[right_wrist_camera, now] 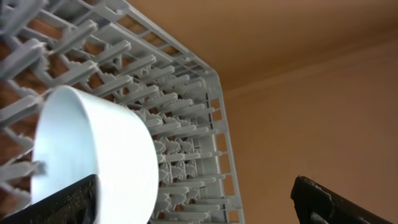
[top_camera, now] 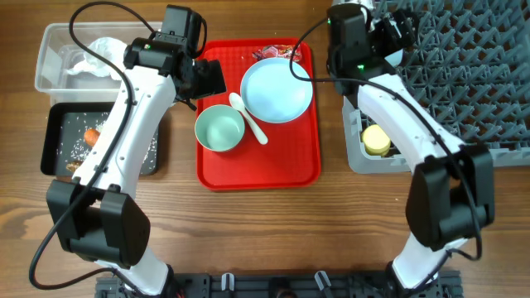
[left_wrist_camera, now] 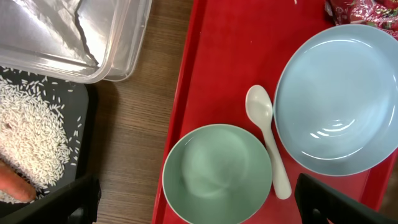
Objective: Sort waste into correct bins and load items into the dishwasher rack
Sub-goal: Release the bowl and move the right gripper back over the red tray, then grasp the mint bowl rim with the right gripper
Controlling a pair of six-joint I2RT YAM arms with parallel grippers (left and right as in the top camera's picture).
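Observation:
My left gripper (top_camera: 210, 80) hangs open over the red tray's left part, its jaws wide on either side of the pale mint bowl (left_wrist_camera: 217, 171) below, not touching it. A white spoon (left_wrist_camera: 268, 134) lies between that bowl and the pale blue plate (left_wrist_camera: 339, 99). A red wrapper (left_wrist_camera: 364, 11) lies past the plate. My right gripper (right_wrist_camera: 199, 205) is open at the grey dishwasher rack's (top_camera: 464, 74) left edge. A pale blue bowl (right_wrist_camera: 93, 149) rests on its side among the pegs beside the left finger (right_wrist_camera: 62, 202). A yellow cup (top_camera: 377, 141) sits in the rack's front corner.
The clear tub (top_camera: 50, 74) at the back left holds a white tissue (top_camera: 103, 54). In front of it the black tray (top_camera: 54, 149) holds rice (left_wrist_camera: 28, 134) and a carrot (top_camera: 91, 135). The red tray (top_camera: 265, 170) lies in the middle.

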